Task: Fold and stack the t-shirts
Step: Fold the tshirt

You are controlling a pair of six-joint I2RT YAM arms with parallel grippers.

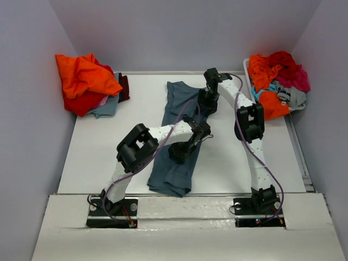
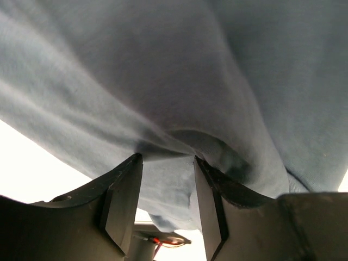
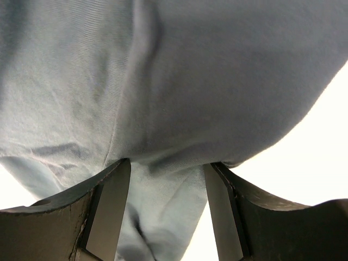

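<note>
One white table (image 1: 98,163), walled in by pale panels on three sides. Two arms bolted at the near edge, the left arm (image 1: 141,144) and the right arm (image 1: 250,122), both bent in over the middle. One slate-blue shirt (image 1: 174,168) lies lengthwise down the centre of the table, near end rumpled close to the front edge, far end flatter. Two heaps of other shirts: a left heap (image 1: 81,81) at the far-left corner, with orange on top, red under it, then grey-blue and a dark maroon edge, and a right heap (image 1: 274,81) at the far-right corner showing orange, red, magenta, teal and grey. Shirts per heap can't be counted as they are too tangled. A white rim (image 1: 246,66) shows beside the right heap, but what it is can't be made out. The left gripper (image 2: 166,160) is on the shirt's middle, jaws partly apart with a cloth fold bunched between them. Whether it is clamped can't be told. The right gripper (image 3: 166,166) is at the shirt's far part, jaws wide, cloth lying loose in the gap. The arms hide both contact spots from overhead, and the wrist views are filled with blue cloth.
</note>
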